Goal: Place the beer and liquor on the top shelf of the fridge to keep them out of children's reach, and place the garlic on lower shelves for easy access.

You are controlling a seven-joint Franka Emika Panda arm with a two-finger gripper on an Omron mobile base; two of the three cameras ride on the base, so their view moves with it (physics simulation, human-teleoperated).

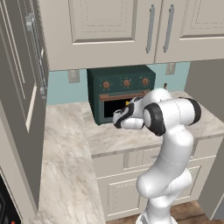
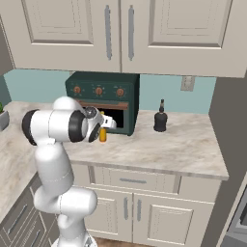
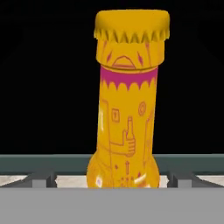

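Observation:
The beer, a slim orange bottle with a yellow crown cap, stands upright on the counter just in front of the dark green oven. My gripper reaches level toward it at neck height, jaws open and close to the bottle, with nothing held. From the left, the beer peeks out above the hand, and the gripper points at the oven. The liquor, a squat black bottle, stands to the right of the oven. The garlic and the fridge's top shelf are out of view.
The marble counter runs in an L, with base cabinets below and wall cabinets above. A tall dark-grey panel closes the counter's right end. Another grey panel with a long handle stands at the far left.

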